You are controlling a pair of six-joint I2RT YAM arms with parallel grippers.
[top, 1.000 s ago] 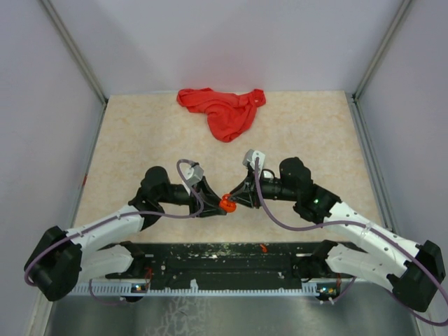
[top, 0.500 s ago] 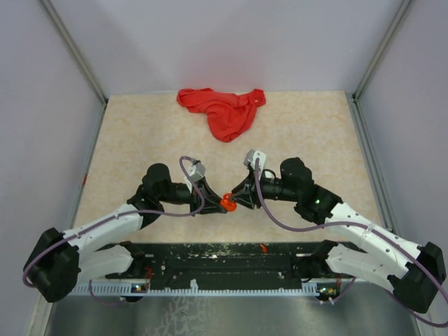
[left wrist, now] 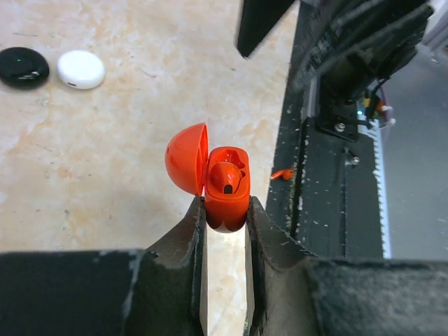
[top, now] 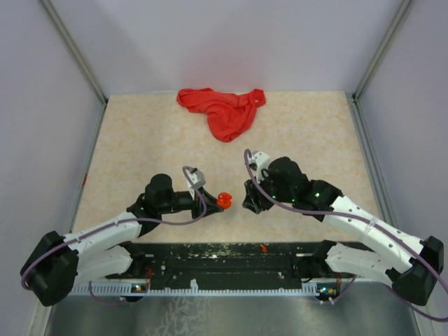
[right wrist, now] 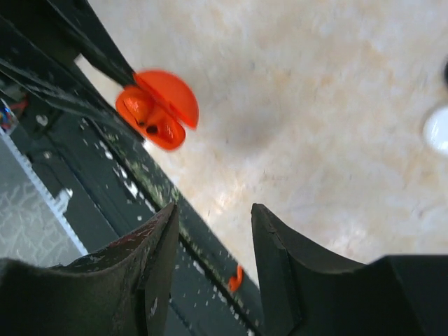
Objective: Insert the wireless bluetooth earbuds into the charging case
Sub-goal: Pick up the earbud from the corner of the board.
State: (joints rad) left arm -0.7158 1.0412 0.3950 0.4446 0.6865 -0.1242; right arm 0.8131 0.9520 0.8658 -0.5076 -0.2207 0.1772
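So open red case [left wrist: 227,204] w/ earbud [left wrist: 225,178] inside clamped in L gripper [left wrist: 225,207]

The charging case [left wrist: 225,192] is glossy plastic, the fingers [left wrist: 175,266] matt and rough, the table [left wrist: 105,154] smooth.

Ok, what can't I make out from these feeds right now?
Left wrist: the red case in the left gripper shows one earbud; the steep angle hides whether a second is seated.
Right wrist: the same case is blurred, no help.
The red speck on the rail, left wrist: too small to identify.
The white case, right wrist: cut off by the right edge.
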